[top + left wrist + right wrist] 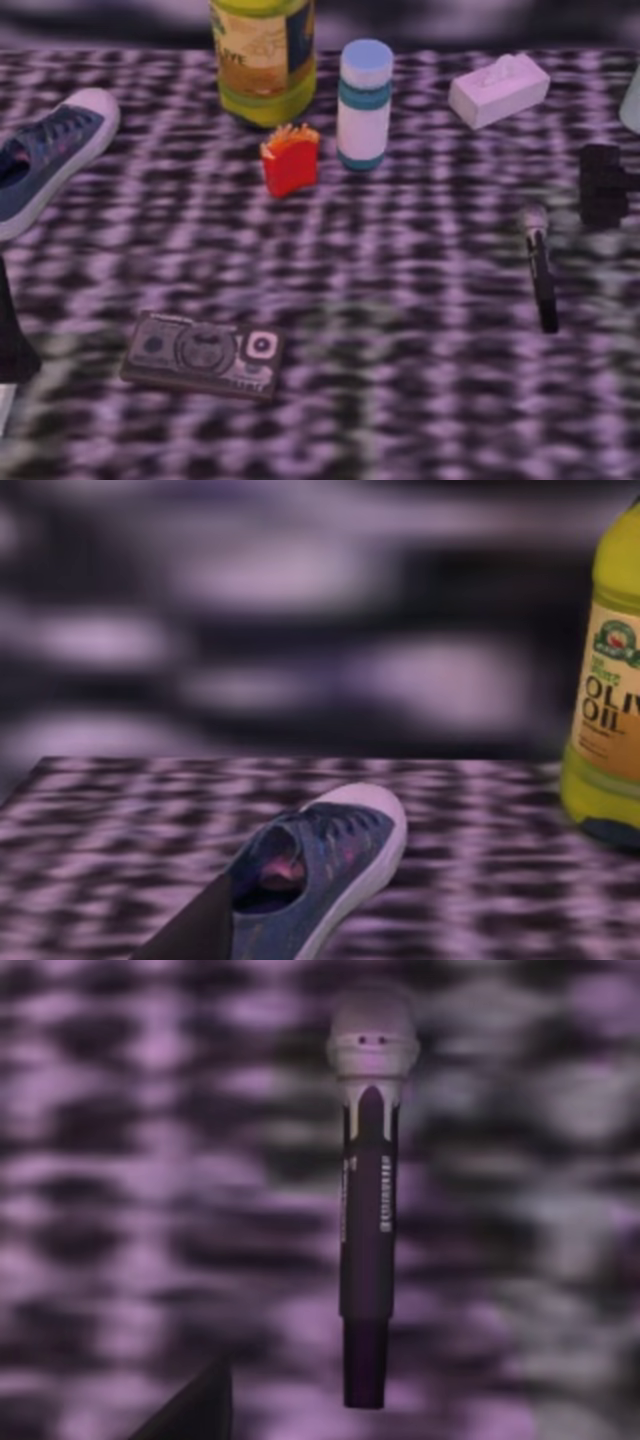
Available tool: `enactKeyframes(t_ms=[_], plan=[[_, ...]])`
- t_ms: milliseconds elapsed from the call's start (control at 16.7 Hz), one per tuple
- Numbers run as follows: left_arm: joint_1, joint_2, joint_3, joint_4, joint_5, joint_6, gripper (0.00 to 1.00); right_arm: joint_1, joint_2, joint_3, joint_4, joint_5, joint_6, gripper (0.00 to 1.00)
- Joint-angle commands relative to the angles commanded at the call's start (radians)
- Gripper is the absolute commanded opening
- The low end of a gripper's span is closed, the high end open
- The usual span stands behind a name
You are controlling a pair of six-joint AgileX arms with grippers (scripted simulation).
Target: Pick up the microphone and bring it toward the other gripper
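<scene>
The microphone (541,268) lies flat on the purple patterned cloth at the right side of the table, its grey mesh head (533,220) toward the back and its black handle toward the front. The right wrist view shows the whole microphone (366,1260) lying free with nothing touching it. My right gripper (603,186) hovers just right of the head and a little behind it. It is open and empty, and only one dark finger (200,1410) shows at that view's edge. My left arm (12,340) stays parked at the table's left edge, one finger (200,925) showing, open.
A flat dark stack of banknotes lies front left. A blue shoe (45,155) lies at the far left. At the back stand an olive oil bottle (263,55), a red fries box (290,160), a white bottle with a blue cap (364,105) and a white tissue box (498,90).
</scene>
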Motion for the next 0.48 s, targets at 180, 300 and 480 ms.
enactKeyframes(t_ms=[180,300,480], plan=[[0.0,0.0,0.0,0.0,0.0,0.0,1.0,0.033,0.253,0.176,-0.113,-0.003,0.037,1.0],[0.0,0.0,0.0,0.0,0.0,0.0,1.0,0.051,0.383,0.266,-0.18,-0.002,0.057,1.0],[0.0,0.0,0.0,0.0,0.0,0.0,1.0,0.069,0.508,0.352,-0.254,0.002,0.075,1.0]])
